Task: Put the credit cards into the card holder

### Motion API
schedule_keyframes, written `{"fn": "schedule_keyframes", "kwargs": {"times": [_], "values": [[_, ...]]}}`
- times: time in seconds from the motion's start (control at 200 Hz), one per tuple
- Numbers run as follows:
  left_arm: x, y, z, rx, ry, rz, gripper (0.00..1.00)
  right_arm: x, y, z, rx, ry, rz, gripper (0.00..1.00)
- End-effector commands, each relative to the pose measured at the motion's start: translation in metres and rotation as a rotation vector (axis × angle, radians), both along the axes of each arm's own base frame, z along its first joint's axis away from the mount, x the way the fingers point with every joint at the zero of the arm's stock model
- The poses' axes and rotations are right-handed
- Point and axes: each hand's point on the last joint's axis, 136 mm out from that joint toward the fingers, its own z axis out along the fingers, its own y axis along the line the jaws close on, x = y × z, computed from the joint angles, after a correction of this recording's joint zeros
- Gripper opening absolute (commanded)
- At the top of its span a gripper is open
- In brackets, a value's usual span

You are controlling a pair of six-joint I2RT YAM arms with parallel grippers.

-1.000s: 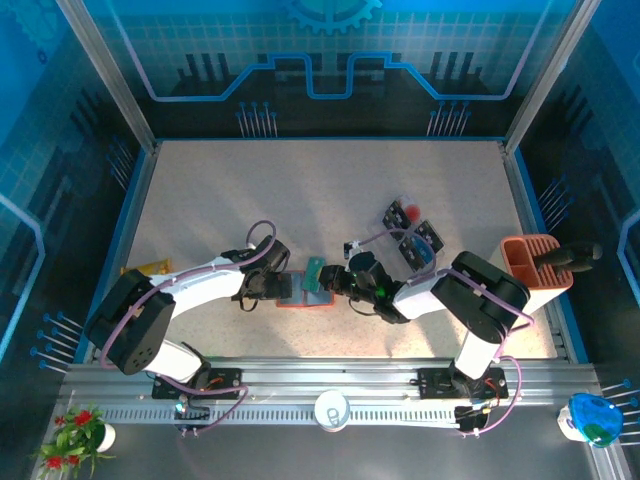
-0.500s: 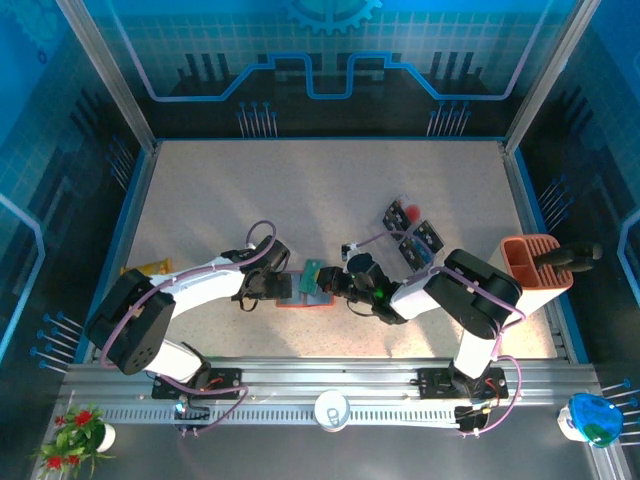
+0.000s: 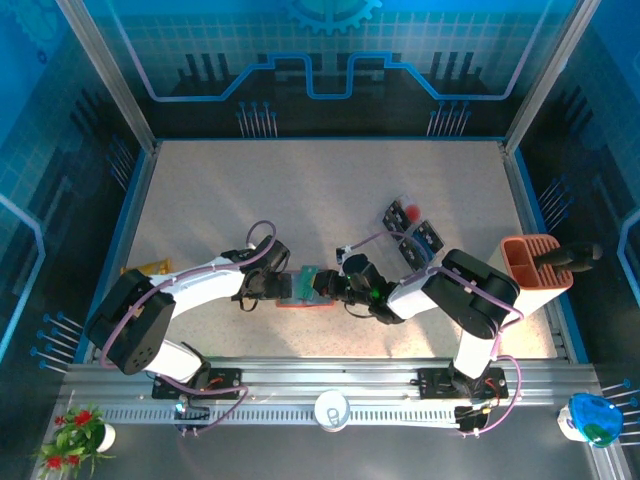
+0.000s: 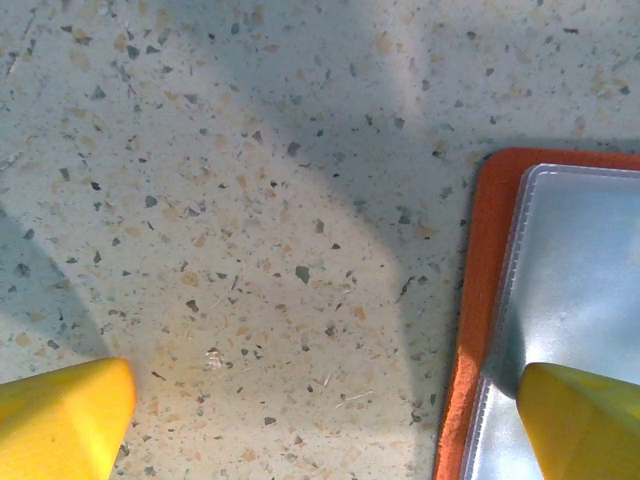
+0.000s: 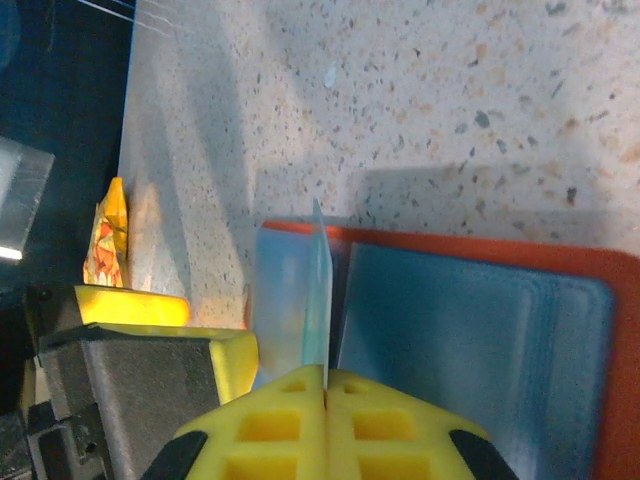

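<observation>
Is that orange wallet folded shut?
No, the wallet lies open and flat, its blue-grey inside facing up.

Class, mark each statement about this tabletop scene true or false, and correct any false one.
1. The right end effector is shut on a thin teal card. True.
2. The left end effector is shut. False: its jaws stand wide apart.
3. The red-orange folding card holder lies open on the speckled table. True.
4. The terracotta slotted bin stands at the table's left edge. False: it stands at the right edge.
</observation>
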Motion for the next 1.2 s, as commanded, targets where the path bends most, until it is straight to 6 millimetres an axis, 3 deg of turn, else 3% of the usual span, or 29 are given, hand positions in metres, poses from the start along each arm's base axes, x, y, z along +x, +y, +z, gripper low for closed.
{"fn": "schedule_keyframes", "kwargs": {"times": [0.0,0.74,1.196], "values": [[-0.009,0.01,-0.007,0.038,0.042,0.018,0.99,-0.011,0.0,-0.014,-0.051,0.056,0.014,0.0],[-0.009,0.01,-0.006,0.034,0.036,0.019,0.99,-0.027,-0.004,-0.022,-0.171,0.15,0.04,0.0],[-0.009,0.009,-0.005,0.031,0.032,0.015,0.99,-0.026,0.013,-0.04,-0.195,0.201,0.101,0.0]]}}
